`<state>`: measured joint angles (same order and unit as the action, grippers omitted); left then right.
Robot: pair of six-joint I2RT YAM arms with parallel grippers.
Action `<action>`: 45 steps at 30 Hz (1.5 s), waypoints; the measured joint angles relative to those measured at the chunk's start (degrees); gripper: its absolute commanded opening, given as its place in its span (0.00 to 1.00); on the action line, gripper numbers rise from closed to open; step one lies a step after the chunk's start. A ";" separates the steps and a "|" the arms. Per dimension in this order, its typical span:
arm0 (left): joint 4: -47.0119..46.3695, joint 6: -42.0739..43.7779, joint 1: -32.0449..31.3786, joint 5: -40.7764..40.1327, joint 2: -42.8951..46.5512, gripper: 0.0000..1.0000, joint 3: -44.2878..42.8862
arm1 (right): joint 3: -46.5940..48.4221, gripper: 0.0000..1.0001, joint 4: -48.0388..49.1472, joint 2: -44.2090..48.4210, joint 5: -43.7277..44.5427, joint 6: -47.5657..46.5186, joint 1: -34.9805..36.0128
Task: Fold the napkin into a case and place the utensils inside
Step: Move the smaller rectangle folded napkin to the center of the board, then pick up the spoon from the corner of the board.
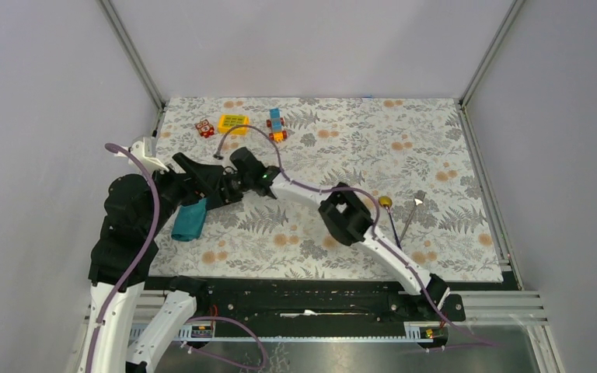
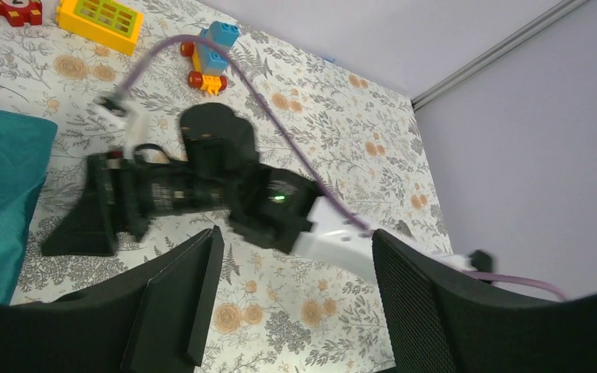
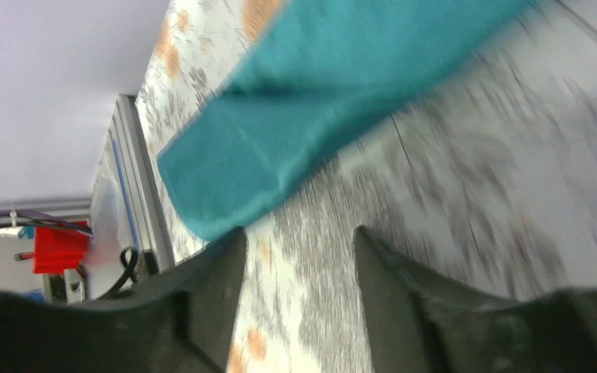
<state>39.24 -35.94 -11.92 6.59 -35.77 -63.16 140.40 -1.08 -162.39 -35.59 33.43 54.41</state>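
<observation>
No text, label, brand, number or sign is legible in any of my views, except a "2" on the red toy block.

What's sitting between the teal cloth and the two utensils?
In the overhead view, only the right arm crosses between the cloth and utensils.

The napkin (image 1: pixel 190 220) is laid on the table's (image 1: pixel 435 140) left. The utensils (image 1: pixel 385 202) are placed at the right, toy blocks (image 1: pixel 233 123) behind the napkin.
</observation>
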 measured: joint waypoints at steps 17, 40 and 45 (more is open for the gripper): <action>-6.95 -2.34 0.00 9.38 -3.08 0.86 7.30 | -72.00 0.90 -32.09 80.41 30.77 -10.64 -26.95; -16.96 -6.80 -1.07 27.26 -8.24 0.86 20.09 | -86.07 0.37 -34.45 70.12 43.56 -16.17 -38.77; -17.14 -6.80 -1.07 27.93 -8.22 0.86 20.46 | -87.45 0.17 -33.27 69.02 43.36 -15.28 -38.77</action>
<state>22.11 -42.74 -12.99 34.52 -43.99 -42.70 52.95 -34.35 -93.36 7.77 18.15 15.64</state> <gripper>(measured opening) 0.859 0.270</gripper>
